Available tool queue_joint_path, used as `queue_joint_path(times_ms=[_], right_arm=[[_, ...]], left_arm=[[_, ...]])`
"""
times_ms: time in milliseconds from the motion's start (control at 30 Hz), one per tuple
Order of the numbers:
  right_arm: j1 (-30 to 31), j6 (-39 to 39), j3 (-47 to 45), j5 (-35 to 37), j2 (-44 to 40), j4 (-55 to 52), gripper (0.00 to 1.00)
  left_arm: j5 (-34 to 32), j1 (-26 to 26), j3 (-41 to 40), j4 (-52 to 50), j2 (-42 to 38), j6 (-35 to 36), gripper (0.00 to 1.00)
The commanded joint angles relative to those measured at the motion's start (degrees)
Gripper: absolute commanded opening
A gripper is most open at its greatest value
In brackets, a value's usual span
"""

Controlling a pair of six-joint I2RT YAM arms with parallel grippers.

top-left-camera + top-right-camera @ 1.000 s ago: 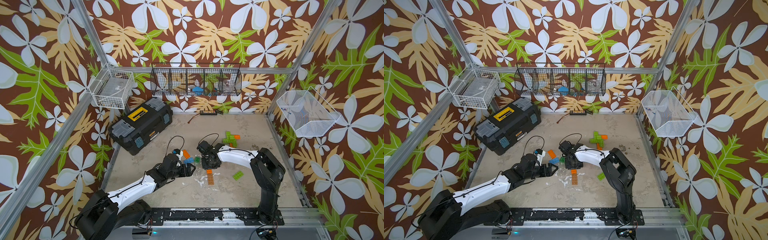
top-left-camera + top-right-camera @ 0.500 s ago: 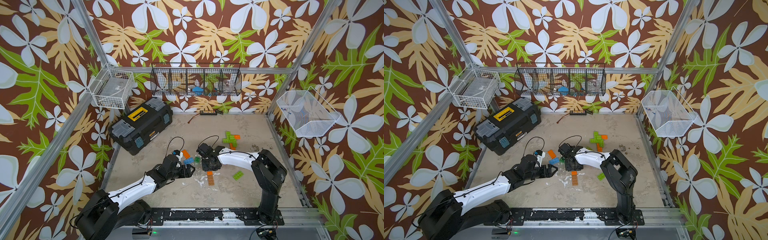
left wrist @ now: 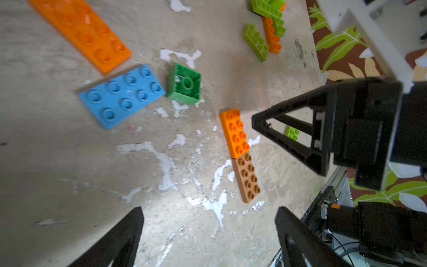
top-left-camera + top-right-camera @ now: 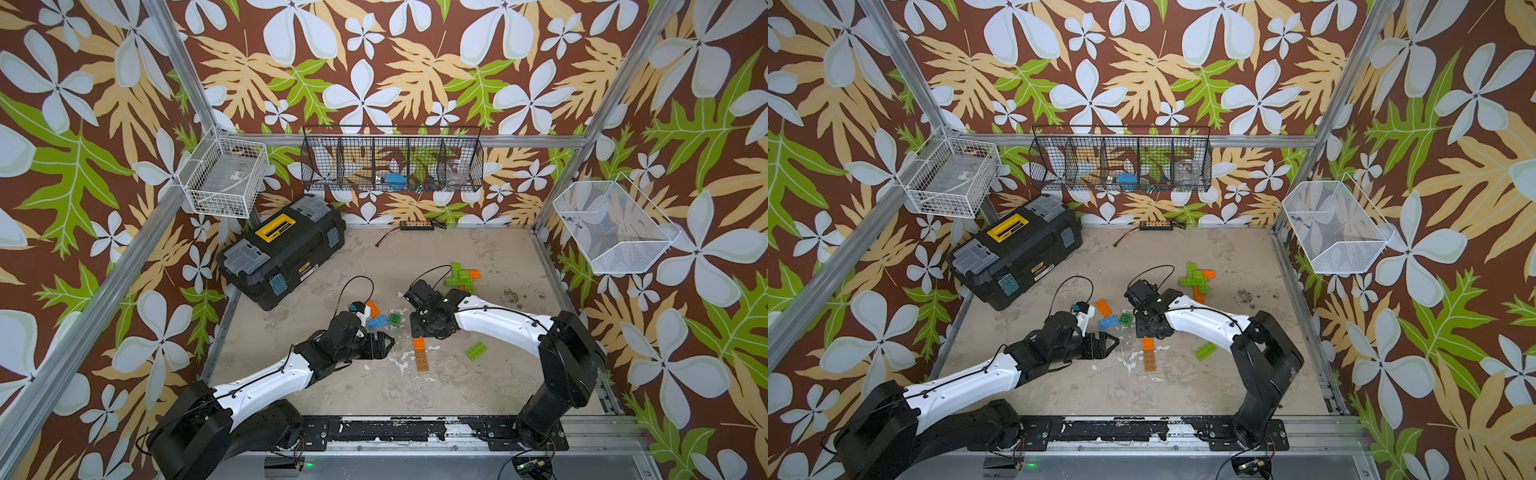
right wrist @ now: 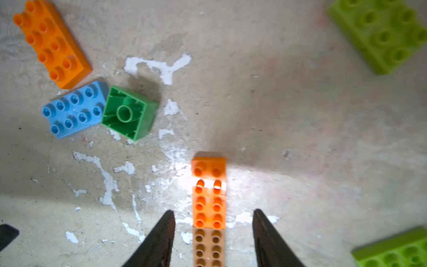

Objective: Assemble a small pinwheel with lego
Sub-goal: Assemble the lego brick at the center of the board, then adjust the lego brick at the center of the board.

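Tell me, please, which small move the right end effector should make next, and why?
Probably rise straight up: the right end effector hovers open above the orange rectangular plastic brick, gripping nothing, and that brick already lies end to end with the tan-brown rectangular plastic brick.

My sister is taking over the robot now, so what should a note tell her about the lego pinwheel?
Left end effector: open, empty.
Right end effector: open, hovering above the orange brick, which lies end to end with the tan brick; neither is held.
Loose: blue brick, upside-down green square, second orange brick, lime brick.
Done: a lime-and-orange cross looks assembled toward the back.
Left: probably adding the loose bricks to it.
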Motion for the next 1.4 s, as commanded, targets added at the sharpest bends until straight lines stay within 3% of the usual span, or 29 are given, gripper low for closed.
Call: queue_joint_path(times_ms=[0,167,333,500,700,1000,1200,1367], right_arm=[[-3.26,0.12,-5.51,2.61,-5.08,-3.34,0.43],[-11.9,2.8,-16.16,1.28,-13.87,-2.46,0.4],[-18.8,3.27,-22.85,-1.51,-18.45,-0.31,0.57],[-23.18,1.28,-25.78,-6.14,-19.29,2.47,0.61],[-24.44,-1.6,-26.46,-12.18,-17.87,7.32,0.61],[-24.47,-11.85,-21.37,-14.98,-13.13,7.77,0.59],[-24.28,-13.88,-18.39,-7.54,-15.47,1.64,0.56],[-22.03,-17.4,-16.8,-8.63,-14.13,-4.11,0.43]], left_arm=[[-3.58,-4.76,3.4,0.56,3.78,2.68,0.91],[-4.62,-11.66,11.54,1.36,13.76,4.81,0.9],[-2.17,-13.08,14.78,4.23,18.48,4.11,0.9],[-2.23,-13.09,15.36,3.57,19.04,4.72,0.9],[-2.59,-13.09,14.45,3.23,18.58,4.2,0.89],[-3.01,-12.97,13.54,3.14,17.13,3.18,0.89],[-0.52,-10.89,10.42,6.95,15.44,0.22,0.9],[3.88,-9.51,7.45,11.82,14.94,-2.1,0.89]])
